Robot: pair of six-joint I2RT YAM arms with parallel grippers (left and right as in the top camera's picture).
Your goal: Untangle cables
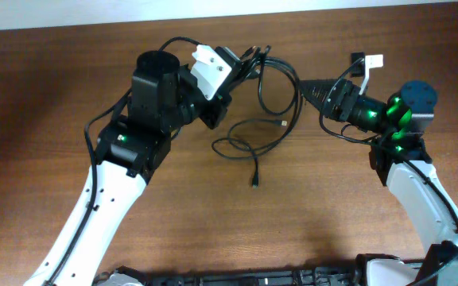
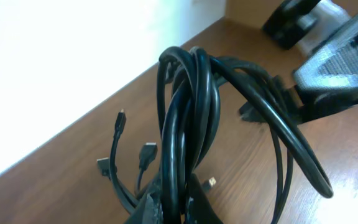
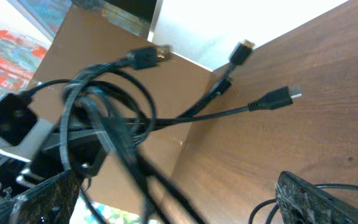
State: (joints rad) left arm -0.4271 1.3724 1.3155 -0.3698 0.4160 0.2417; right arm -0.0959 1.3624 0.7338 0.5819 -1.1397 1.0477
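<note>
A bundle of thin black cables (image 1: pixel 281 83) hangs from my left gripper (image 1: pixel 249 57), which is raised at the back centre of the table. In the left wrist view my left gripper (image 2: pixel 178 208) is shut on several strands of the cables (image 2: pixel 191 112). Loose loops trail down onto the wood, ending in a plug (image 1: pixel 254 181). My right gripper (image 1: pixel 302 89) points left at the bundle, just right of it. Seen from the right wrist, that gripper (image 3: pixel 173 186) stands wide open, with blurred cables (image 3: pixel 129 155) crossing the gap and touching neither finger. Plugs (image 3: pixel 278 96) dangle further off.
A small black and white camera mount sits on the right arm's wrist. The table's far edge (image 1: pixel 94 25) runs along the top. Both arms' bodies flank the cable heap, the left arm (image 1: pixel 133 143) on one side and the right arm (image 1: pixel 408 151) on the other.
</note>
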